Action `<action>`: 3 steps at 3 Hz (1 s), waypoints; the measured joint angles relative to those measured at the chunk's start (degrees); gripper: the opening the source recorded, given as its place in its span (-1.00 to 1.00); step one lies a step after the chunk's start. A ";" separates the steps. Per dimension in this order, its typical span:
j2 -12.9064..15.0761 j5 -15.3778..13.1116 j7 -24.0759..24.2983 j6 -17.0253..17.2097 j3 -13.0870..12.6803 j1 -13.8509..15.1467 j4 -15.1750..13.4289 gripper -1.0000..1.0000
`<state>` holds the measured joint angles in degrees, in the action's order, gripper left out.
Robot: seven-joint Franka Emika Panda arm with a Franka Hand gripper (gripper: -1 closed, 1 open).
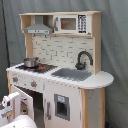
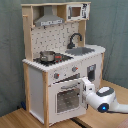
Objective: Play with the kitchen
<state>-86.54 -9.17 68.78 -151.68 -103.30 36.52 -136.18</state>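
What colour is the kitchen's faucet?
Black; the faucet shows best in the first exterior view.

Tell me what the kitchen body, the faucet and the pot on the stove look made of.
The kitchen: likely painted white panels in a light wood frame, with pale tan edges showing. The faucet: matte black, plastic or metal, cannot tell. The pot: looks like shiny metal, with a silvery reflective surface.

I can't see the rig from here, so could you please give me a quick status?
Pincer at the oven door edge, grip unclear. Door ajar on the kitchen. Pot on stove. Nothing blocking.
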 joint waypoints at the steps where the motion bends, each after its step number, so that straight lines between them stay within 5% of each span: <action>1: 0.00 -2.00 -0.10 -3.99 2.27 3.56 0.01 1.00; 2: 0.00 -2.85 -0.14 -7.41 2.16 8.27 0.00 1.00; 3: 0.01 -2.90 -0.22 -7.46 1.91 4.41 -4.32 1.00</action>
<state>-86.53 -12.07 68.55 -159.14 -101.39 40.93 -140.50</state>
